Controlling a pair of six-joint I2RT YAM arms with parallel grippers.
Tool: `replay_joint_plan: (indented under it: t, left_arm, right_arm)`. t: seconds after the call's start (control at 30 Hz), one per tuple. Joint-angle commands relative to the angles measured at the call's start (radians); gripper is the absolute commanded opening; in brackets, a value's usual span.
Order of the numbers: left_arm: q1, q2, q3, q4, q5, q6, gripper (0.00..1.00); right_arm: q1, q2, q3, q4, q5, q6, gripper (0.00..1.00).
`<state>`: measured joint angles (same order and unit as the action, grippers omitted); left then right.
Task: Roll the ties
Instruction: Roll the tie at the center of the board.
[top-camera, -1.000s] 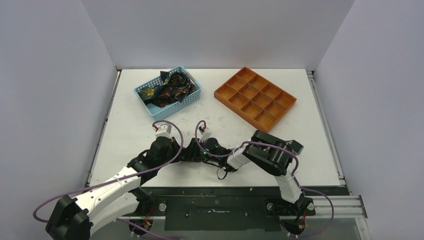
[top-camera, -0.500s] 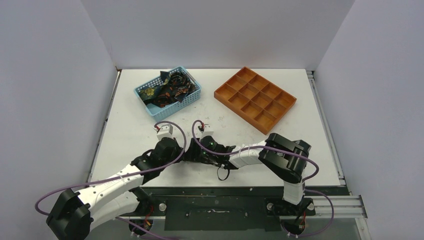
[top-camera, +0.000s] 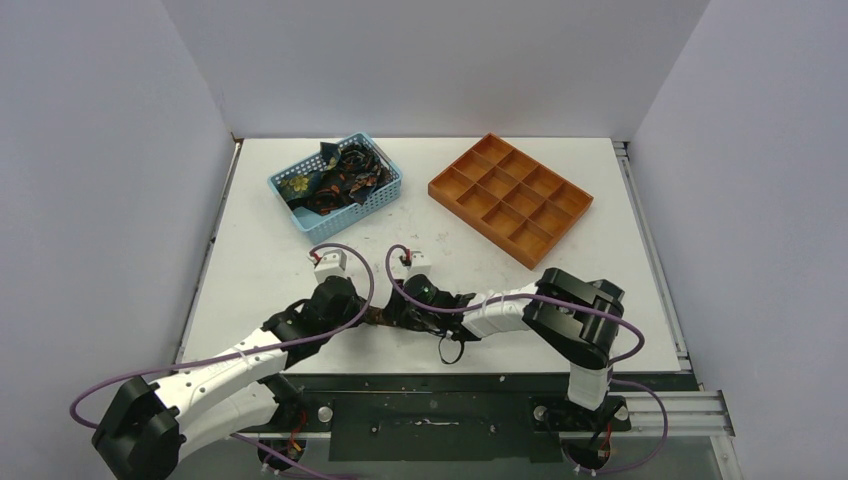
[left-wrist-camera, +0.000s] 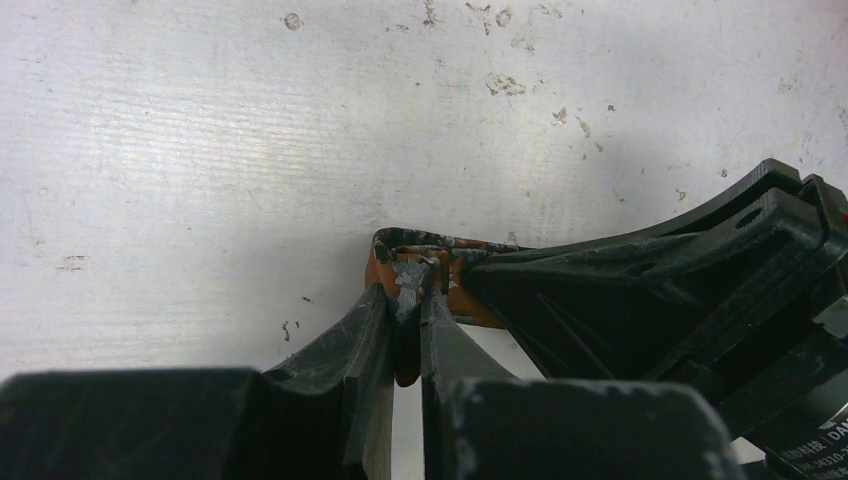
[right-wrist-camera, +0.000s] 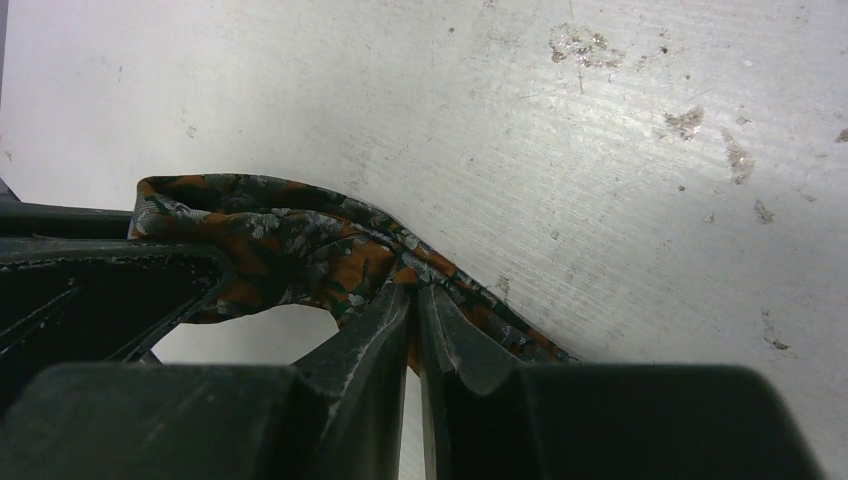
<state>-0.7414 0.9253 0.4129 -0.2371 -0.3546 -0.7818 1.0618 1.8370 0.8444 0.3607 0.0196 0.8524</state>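
Note:
A narrow dark tie (right-wrist-camera: 300, 250) with an orange, grey and green floral pattern lies on the white table near its front edge. My right gripper (right-wrist-camera: 415, 293) is shut on the tie's edge, and the fabric bends up from the table there. My left gripper (left-wrist-camera: 408, 292) is shut on the tie's end (left-wrist-camera: 415, 262), close against the right gripper. In the top view both grippers (top-camera: 385, 316) meet over the tie (top-camera: 378, 318), which is mostly hidden under them. Several more ties (top-camera: 335, 178) lie bunched in the light-blue mesh basket (top-camera: 384, 197).
An orange compartment tray (top-camera: 511, 196) sits at the back right. The basket stands at the back left. A small black cable loop (top-camera: 447, 347) hangs from the right gripper. White walls enclose the table on three sides.
The right arm's elbow has swung right and its gripper has moved slightly right, away from the left gripper. The left gripper has shifted slightly. Both are now shut on the tie.

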Motion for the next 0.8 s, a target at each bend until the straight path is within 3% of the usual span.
replay_joint_plan:
  t: [0.0,0.47,0.77]
  left_arm:
    - [-0.008,-0.015,0.05,0.001,-0.027,0.012,0.0]
    - [-0.01,-0.031,0.033,0.0,-0.035,0.006,0.0]
    - [-0.01,-0.045,0.03,-0.001,-0.029,0.003,0.0]
  right_arm:
    - [0.011,-0.044,0.005,0.0,-0.003,-0.024,0.11]
    - [0.058,-0.11,-0.003,0.03,0.05,-0.073,0.08]
    - [0.059,-0.04,0.036,0.007,0.026,-0.079,0.06]
